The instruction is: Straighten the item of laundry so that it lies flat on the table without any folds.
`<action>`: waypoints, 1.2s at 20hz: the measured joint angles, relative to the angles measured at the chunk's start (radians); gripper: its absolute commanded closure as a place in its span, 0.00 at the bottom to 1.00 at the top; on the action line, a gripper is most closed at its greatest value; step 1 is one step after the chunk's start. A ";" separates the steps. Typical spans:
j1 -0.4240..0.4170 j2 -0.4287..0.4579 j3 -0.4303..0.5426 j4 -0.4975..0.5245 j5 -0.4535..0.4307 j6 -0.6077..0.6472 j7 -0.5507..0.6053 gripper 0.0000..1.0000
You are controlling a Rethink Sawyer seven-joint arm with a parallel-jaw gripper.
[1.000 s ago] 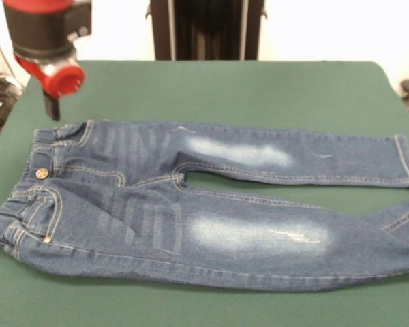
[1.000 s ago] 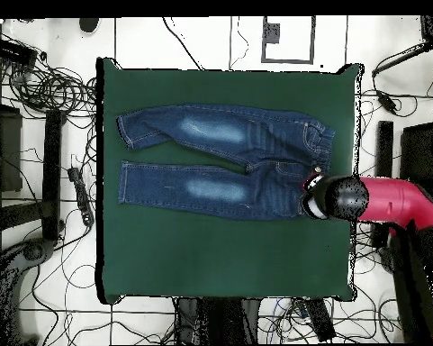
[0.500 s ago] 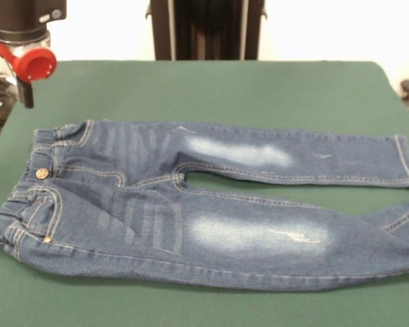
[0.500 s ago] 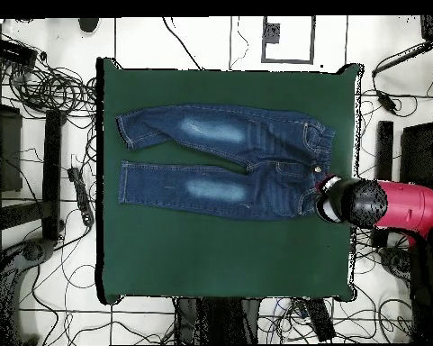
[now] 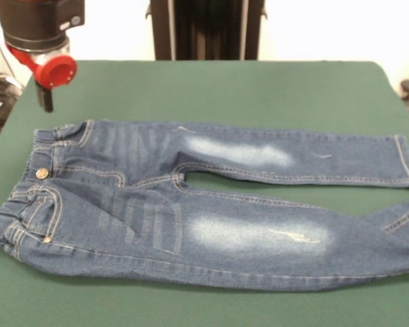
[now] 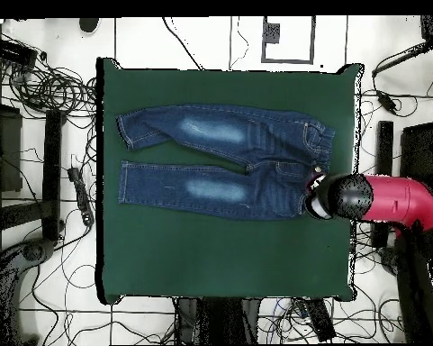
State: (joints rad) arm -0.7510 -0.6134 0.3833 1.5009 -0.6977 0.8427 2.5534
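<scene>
— So, which step is this, would you say?

— Close to the end, I think. The denim jeans (image 5: 191, 204) lie spread across the green counter (image 5: 259, 88), both legs stretched out side by side with a narrow gap at the crotch, waistband toward the side where the arm is. In the overhead view (image 6: 220, 160) they stretch across most of the counter's width.

— And the end effector?

— It hangs above the counter (image 6: 220, 252) just off the waistband corner (image 5: 46, 102), not touching the cloth. Only a dark tip shows beneath the red collar, so whether it is wide or narrow I cannot tell. It holds nothing that I can see.

— Anything left to flatten?

— Perhaps. The waistband looks bunched, and the cuff of the nearer leg in the front view seems turned or folded at the picture's right edge. My guess is that the next move, if any, means going to that cuff, or the waistband, and pulling it outward gently, without dragging the whole garment.

— What about the surface?

— Plain dark green cloth, far larger than the jeans, with bare room on every side.

— And the room?

— White tiled floor (image 6: 193, 40) round the counter, thick with black cables (image 6: 49, 86); the black pedestal (image 5: 206, 28) stands at the far edge in the front view.
</scene>
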 measured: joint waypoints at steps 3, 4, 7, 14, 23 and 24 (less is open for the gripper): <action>0.008 0.007 0.001 -0.003 0.010 0.014 0.000 1.00; 0.010 0.009 0.001 -0.004 0.014 0.019 0.000 1.00; 0.017 0.023 0.006 -0.014 0.028 0.031 0.000 1.00; 0.013 0.064 0.033 -0.044 0.031 0.031 0.000 1.00; 0.009 0.134 0.083 -0.099 0.036 0.038 -0.004 1.00; 0.009 0.152 0.089 -0.112 0.040 0.048 -0.004 1.00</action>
State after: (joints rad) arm -0.7425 -0.4616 0.4727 1.3893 -0.6574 0.8908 2.5495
